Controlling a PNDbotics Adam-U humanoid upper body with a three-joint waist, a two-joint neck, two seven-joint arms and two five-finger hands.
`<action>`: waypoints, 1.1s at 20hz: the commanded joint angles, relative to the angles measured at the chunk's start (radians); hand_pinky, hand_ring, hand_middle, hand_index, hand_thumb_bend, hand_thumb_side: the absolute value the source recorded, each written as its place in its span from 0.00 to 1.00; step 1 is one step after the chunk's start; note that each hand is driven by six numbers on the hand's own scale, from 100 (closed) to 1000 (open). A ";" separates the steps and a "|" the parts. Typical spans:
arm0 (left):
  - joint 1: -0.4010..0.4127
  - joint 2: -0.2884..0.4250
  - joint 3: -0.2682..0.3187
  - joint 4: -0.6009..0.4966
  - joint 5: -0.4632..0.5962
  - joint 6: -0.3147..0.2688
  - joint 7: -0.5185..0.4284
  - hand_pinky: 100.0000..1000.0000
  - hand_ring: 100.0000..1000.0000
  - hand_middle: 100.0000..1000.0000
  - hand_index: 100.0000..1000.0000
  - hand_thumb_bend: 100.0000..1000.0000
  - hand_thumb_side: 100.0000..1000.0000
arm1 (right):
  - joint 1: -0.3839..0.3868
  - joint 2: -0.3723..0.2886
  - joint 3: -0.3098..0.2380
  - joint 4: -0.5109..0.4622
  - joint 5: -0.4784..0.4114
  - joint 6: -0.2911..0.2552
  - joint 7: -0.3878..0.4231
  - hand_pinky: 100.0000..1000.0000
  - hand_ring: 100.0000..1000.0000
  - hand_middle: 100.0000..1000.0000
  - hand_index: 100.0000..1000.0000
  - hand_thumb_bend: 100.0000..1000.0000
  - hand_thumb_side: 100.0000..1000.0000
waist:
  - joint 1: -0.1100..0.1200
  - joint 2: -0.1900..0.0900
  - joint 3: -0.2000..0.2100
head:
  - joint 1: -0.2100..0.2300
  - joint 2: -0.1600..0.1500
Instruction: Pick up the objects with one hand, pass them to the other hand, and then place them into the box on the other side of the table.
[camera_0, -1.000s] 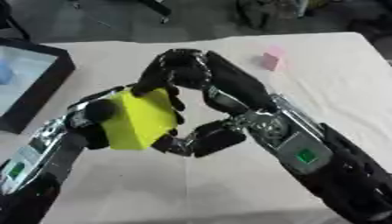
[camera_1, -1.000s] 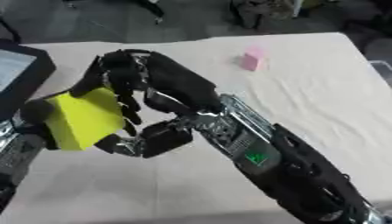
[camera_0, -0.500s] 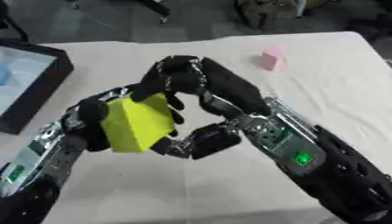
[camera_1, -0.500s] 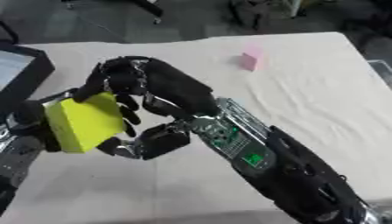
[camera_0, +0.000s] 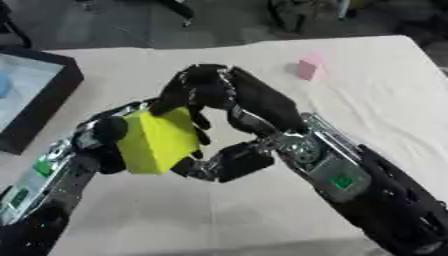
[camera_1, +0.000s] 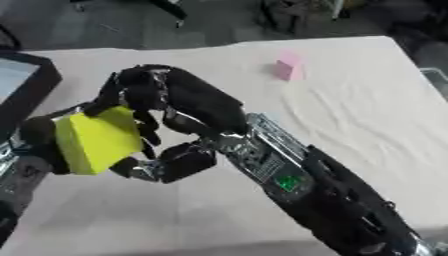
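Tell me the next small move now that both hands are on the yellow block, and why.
Probably move the left hand further onto the block and close it: the right hand's fingers curl over the top of the yellow block, while the left hand is still open at its left side. The box lies on the left side, so the left hand should carry it there.

Table (camera_0: 262, 65) covered with a pale beige cloth, lightly wrinkled toward the right; fills most of the frame. Beyond its far edge, across the top of the frame: dark grey floor (camera_0: 105, 25). Dark, blurred furniture legs at upper centre; unidentifiable. Lighting even, diffuse.
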 joint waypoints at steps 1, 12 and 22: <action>-0.011 0.009 -0.005 0.002 -0.018 -0.002 -0.013 0.70 0.72 0.70 0.85 0.63 0.45 | -0.014 -0.002 -0.009 -0.010 0.009 0.003 -0.013 0.66 0.60 0.51 0.64 0.00 0.00 | 0.001 -0.008 -0.001 | 0.002 -0.002; -0.005 0.011 -0.002 0.009 -0.011 -0.014 -0.031 0.66 0.61 0.57 0.74 0.48 0.35 | -0.013 -0.004 -0.011 -0.004 0.038 0.005 -0.031 0.65 0.60 0.51 0.63 0.00 0.00 | 0.001 -0.009 0.000 | -0.002 -0.002; -0.007 0.011 0.012 0.016 0.019 -0.011 0.089 0.57 0.49 0.42 0.57 0.30 0.27 | -0.012 -0.009 -0.011 -0.003 0.063 -0.018 0.029 0.68 0.66 0.61 0.75 0.35 0.27 | 0.001 -0.011 -0.003 | 0.000 -0.002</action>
